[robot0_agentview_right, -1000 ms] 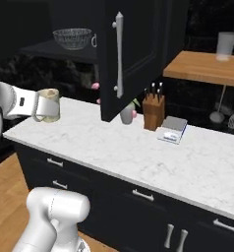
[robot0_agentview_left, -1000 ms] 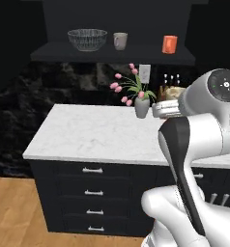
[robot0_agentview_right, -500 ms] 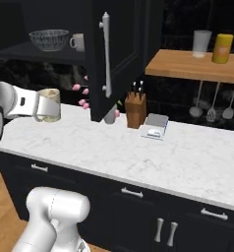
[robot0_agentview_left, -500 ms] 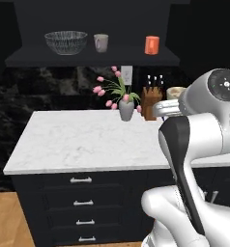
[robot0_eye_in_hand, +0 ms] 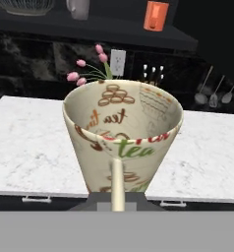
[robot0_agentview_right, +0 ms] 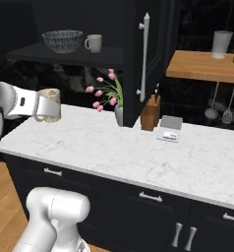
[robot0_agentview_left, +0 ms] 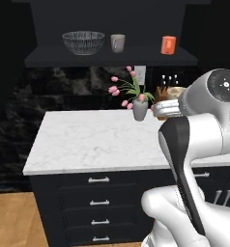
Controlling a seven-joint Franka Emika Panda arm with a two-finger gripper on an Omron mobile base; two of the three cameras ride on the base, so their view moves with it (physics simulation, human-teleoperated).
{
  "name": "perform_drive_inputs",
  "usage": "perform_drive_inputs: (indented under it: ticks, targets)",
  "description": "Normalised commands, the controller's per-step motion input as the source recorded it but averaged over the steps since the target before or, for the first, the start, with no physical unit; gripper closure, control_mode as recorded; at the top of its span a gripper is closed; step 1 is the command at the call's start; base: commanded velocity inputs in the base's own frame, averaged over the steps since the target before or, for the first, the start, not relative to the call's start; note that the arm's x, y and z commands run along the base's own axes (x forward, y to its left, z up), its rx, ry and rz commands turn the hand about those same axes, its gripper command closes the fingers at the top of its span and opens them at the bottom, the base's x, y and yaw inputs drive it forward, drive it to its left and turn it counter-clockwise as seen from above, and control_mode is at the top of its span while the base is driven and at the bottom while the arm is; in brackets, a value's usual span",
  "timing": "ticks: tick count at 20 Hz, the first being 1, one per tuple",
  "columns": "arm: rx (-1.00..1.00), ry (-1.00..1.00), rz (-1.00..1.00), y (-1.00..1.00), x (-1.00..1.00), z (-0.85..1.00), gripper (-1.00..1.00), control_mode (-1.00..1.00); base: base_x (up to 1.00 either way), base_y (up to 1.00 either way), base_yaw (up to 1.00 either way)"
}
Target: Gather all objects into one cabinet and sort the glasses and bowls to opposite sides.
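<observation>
My gripper (robot0_agentview_right: 46,106) is shut on the speckled tan cup (robot0_agentview_right: 49,104), held upright above the left end of the white counter; in the hand view this cup (robot0_eye_in_hand: 123,142) sits close in front with tea prints inside. On the dark shelf (robot0_agentview_left: 112,59) of the black cabinet stand the ribbed glass bowl (robot0_agentview_left: 83,42) at the left, the pale grey cup (robot0_agentview_left: 118,43) beside it and the orange cup (robot0_agentview_left: 168,45) toward the right. The cabinet door (robot0_agentview_right: 147,59) with its pale bar handle stands open.
A vase of pink tulips (robot0_agentview_left: 140,108) stands at the back of the marble counter (robot0_agentview_left: 88,144), below the shelf. A knife block (robot0_agentview_right: 151,112) and a small scale (robot0_agentview_right: 170,129) sit right of it. A wooden shelf (robot0_agentview_right: 202,66) with a white cup hangs at the right.
The whole scene has shifted sideways in both base views, so the base has moved along the counter. The arm keeps its pose with the tan cup still held.
</observation>
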Motion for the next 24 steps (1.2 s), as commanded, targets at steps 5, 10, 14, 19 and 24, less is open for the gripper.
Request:
perform_drive_inputs:
  ticks: [5, 10, 14, 19, 24]
  targets:
    - [0.00, 0.00, 0.00, 0.00, 0.00, 0.00, 1.00, 1.00, 0.46, 0.06, -0.16]
    - [0.00, 0.00, 0.00, 0.00, 0.00, 0.00, 1.00, 1.00, 0.64, 0.19, -0.16]
    - [0.00, 0.00, 0.00, 0.00, 0.00, 0.00, 1.00, 1.00, 0.54, 0.29, -0.12]
    - [0.00, 0.00, 0.00, 0.00, 0.00, 0.00, 1.00, 1.00, 0.22, 0.02, -0.05]
    - [0.00, 0.00, 0.00, 0.00, 0.00, 0.00, 1.00, 1.00, 0.00, 0.00, 0.00]
